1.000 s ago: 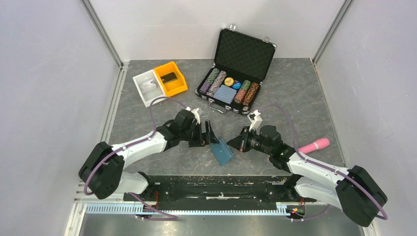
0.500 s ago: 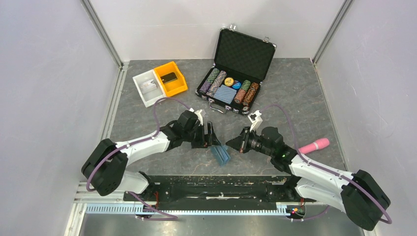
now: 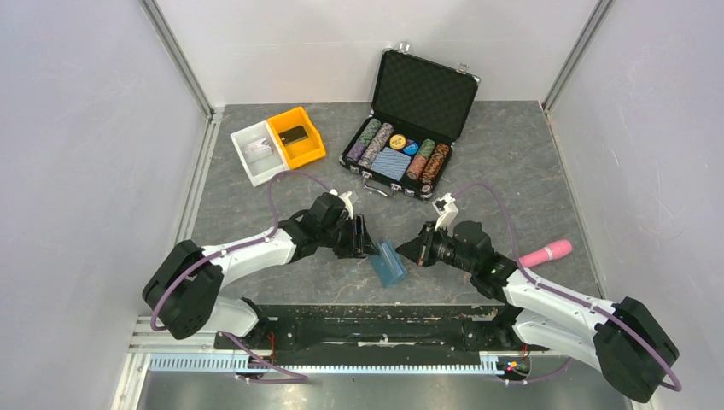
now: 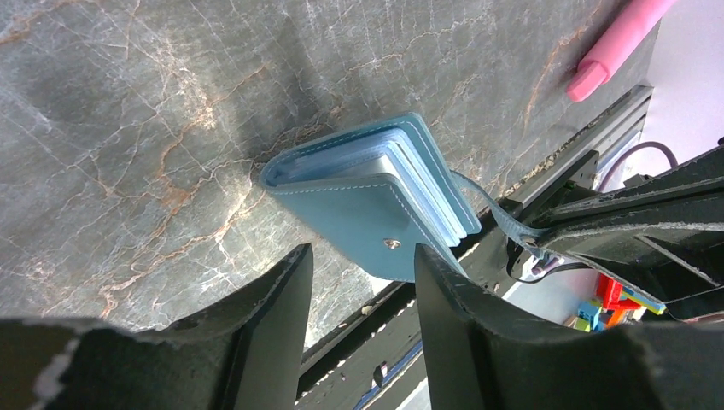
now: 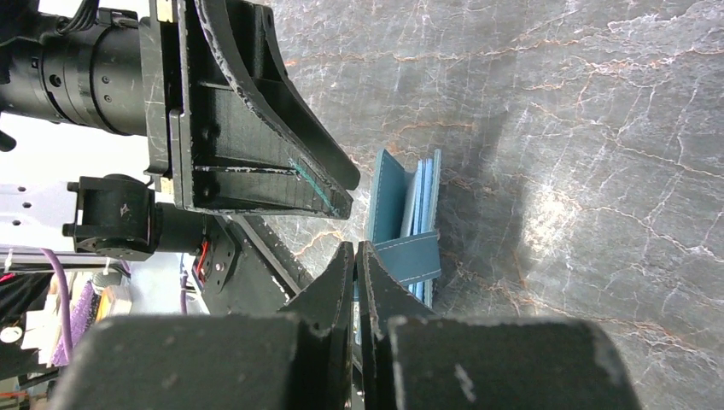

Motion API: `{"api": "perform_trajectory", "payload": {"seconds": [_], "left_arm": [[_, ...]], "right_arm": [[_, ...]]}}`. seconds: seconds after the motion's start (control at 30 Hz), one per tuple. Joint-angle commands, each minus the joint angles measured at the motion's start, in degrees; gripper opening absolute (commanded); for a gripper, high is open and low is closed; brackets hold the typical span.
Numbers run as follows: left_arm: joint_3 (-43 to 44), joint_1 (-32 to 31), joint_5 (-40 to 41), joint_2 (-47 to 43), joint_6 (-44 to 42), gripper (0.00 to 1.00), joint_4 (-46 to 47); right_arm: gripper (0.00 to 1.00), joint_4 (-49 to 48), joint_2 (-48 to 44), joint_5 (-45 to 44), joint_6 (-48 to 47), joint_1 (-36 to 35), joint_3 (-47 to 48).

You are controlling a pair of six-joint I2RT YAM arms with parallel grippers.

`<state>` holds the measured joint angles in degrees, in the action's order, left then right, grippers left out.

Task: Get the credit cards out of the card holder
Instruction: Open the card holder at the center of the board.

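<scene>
The card holder (image 3: 388,263) is a light-blue wallet on the table between my two grippers, standing partly on its edge. In the left wrist view the card holder (image 4: 367,201) shows pale inner sleeves and a snap stud. No black credit cards show; they are hidden. My left gripper (image 4: 363,269) is open, its fingertips on either side of the wallet's near corner without gripping it. My right gripper (image 5: 354,256) is shut on the wallet's blue strap (image 5: 410,256). From above, the left gripper (image 3: 365,239) and the right gripper (image 3: 411,253) flank the wallet.
An open black poker-chip case (image 3: 410,128) stands at the back. A yellow bin (image 3: 318,141) with a dark flat object and a white bin (image 3: 243,162) are at back left. A pink marker (image 3: 546,252) lies right of the right arm. The table's near edge is just beyond the wallet.
My right gripper stayed shut by the wallet and barely moved. The wallet has stayed partly on its edge and shifted slightly. The left gripper stayed beside it.
</scene>
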<state>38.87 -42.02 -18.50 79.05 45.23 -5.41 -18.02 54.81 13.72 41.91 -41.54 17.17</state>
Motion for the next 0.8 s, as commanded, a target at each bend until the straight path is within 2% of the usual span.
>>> {"api": "perform_trajectory", "payload": {"seconds": [0.0,0.17,0.27,0.47,0.77], "left_arm": [[1.2,-0.3,0.3,0.4,0.6,0.54,1.0],[2.2,-0.4,0.8,-0.1,0.8,0.73,0.5],[3.0,-0.5,0.8,-0.1,1.0,0.78,0.3],[3.4,-0.9,0.6,1.9,1.1,0.79,1.0],[3.4,-1.6,0.5,3.8,1.0,0.71,1.0]], "right_arm": [[0.00,-0.8,-1.4,-0.3,-1.1,-0.4,-0.1],[0.00,-1.0,-2.9,0.7,-1.0,-0.4,0.5],[0.00,-0.9,-2.8,0.4,-1.0,-0.4,0.7],[0.00,0.0,-2.1,0.2,-1.1,-0.4,1.2],[0.00,1.1,-2.9,-0.5,-2.0,-0.4,0.9]]}}
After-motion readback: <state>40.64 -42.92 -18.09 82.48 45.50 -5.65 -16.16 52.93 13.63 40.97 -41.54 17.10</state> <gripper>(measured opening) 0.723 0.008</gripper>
